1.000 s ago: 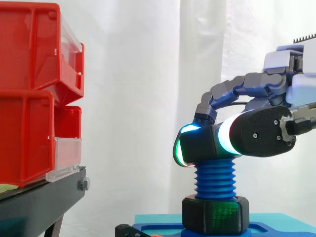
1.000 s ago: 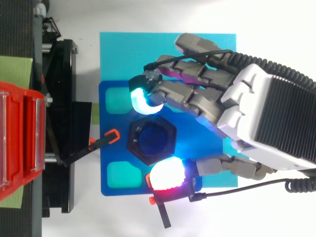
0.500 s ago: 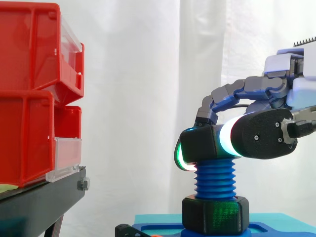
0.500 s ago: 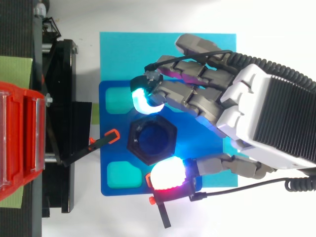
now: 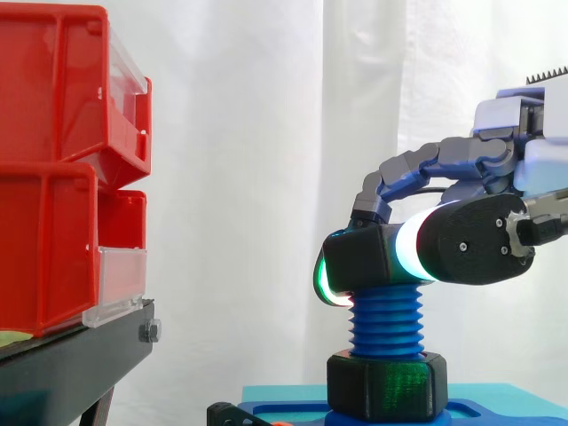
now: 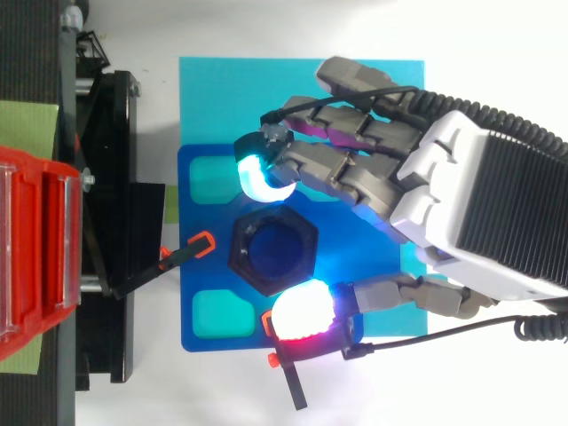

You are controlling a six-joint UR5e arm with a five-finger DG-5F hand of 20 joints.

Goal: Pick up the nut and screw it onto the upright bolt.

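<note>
My hand (image 6: 479,213) pinches the black hexagonal plastic nut (image 5: 358,258) between a cyan-glowing fingertip (image 6: 256,177) on one flat and the red-and-white glowing thumb pad (image 6: 302,312) on the opposite side, my fingers curled over it. The nut sits at the top of the blue threaded upright bolt (image 5: 387,321), with bare threads showing below it down to a second black hexagonal nut (image 5: 387,385) at the bolt's foot. The bolt stands on a dark blue base plate (image 6: 206,275) lying on a turquoise sheet (image 6: 231,98) on the white table. Red plastic bins (image 5: 53,177) on a black stand (image 5: 71,364) rise well apart from it.
</note>
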